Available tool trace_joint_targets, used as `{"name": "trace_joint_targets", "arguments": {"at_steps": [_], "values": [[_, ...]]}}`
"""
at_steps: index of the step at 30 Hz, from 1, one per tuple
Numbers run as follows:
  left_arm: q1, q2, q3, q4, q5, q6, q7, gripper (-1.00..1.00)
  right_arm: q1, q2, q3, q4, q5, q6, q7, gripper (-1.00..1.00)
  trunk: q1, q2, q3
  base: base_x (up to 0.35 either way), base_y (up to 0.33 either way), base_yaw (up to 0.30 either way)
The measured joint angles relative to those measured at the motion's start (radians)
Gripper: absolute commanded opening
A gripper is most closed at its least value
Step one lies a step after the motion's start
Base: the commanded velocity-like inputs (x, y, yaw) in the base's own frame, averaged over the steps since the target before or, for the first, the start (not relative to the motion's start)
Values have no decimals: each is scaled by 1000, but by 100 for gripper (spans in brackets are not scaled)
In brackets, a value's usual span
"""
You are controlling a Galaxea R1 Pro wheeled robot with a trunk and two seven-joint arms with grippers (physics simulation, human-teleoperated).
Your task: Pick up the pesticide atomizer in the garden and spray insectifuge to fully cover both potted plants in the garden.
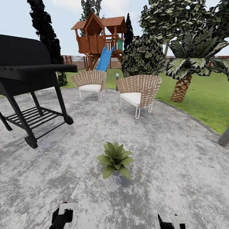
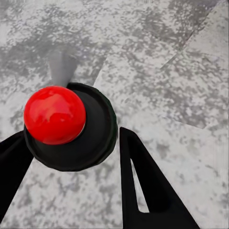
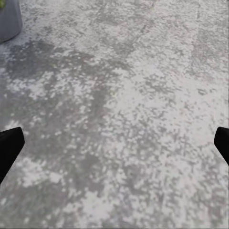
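In the left gripper [image 2: 71, 186] sat the red and black top of the pesticide atomizer, with the fingers closed around it. The right gripper [image 3: 114, 143] was wide open. The potted plant [image 1: 115, 159] stood on the patio [image 1: 178, 165] ahead, between both grippers. Its leaves looked floppy and the pot light, so I'd spray it and not grab it.

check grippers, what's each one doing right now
Left gripper: closed, holding the atomizer.
Right gripper: open, holding nothing.
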Motion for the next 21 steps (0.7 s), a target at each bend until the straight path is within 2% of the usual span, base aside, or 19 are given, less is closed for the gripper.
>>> {"name": "trace_joint_targets", "arguments": {"at_steps": [5, 10, 15, 17, 19, 20, 21], "values": [[0, 0, 0, 0, 0, 0, 0, -100, 0, 0, 0, 0, 1, 1, 1, 100, 0, 0, 1, 177, 182, -150], [0, 0, 0, 0, 0, 0, 0, -100, 0, 1, 0, 0, 2, 0, 1, 100, 0, 0, 4, 48, 22, -232], [0, 3, -6, -3, -14, -1, -5, -100, 0, 6, 4, -1, 4, -1, 4, 100, 0, 0, 5, 3, 1, -42], [0, 9, -23, -3, -62, 1, -33, -100, 0, 2, 12, -3, 9, -1, 5, 100, 0, 0, 5, 0, 0, -4], [0, 14, -50, -4, -165, 6, -125, -100, -1, -4, 71, -10, 55, -1, 7, 100, 0, 0, 5, 0, 0, -1], [-3, 19, -54, -4, -202, 7, -159, -100, -1, -7, 97, -18, 83, -1, 7, 100, 0, 0, 5, 0, 0, 0], [-12, 50, -60, -12, -309, 9, -274, -100, -2, -17, 183, -83, 195, 2, 10, 100, 0, 0, 5, 0, 0, 0]]}}
